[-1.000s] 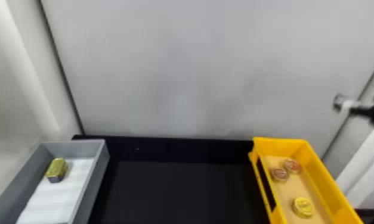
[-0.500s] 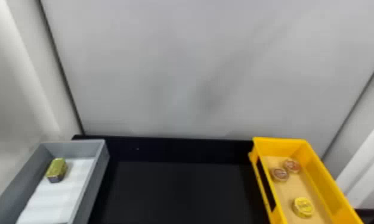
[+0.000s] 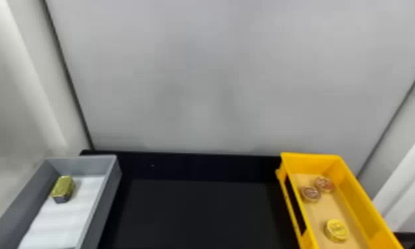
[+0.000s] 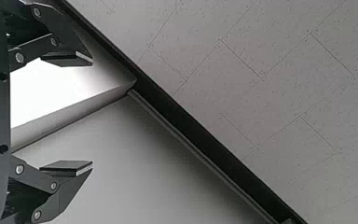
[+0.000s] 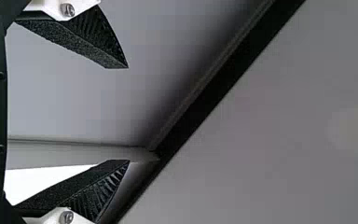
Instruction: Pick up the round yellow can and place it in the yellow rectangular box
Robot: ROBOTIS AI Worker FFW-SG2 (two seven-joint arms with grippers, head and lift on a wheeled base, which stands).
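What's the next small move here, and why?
Probably just bring the left hand and right hand to rest, without reaching for anything. The round yellow can already lies inside the yellow rectangular box, and both hands are open with nothing between their fingers, so the placing looks done.

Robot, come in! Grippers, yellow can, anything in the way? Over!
Left tool, right tool: open, empty. Round yellow can: inside yellow box. Two reddish cans farther back, not touching it.

Head view softly lit, wall [image 3: 209,86] faintly shadowed, white patch [image 4: 42,93] overexposed in left wrist view, ceiling [image 4: 270,70] dimly lit
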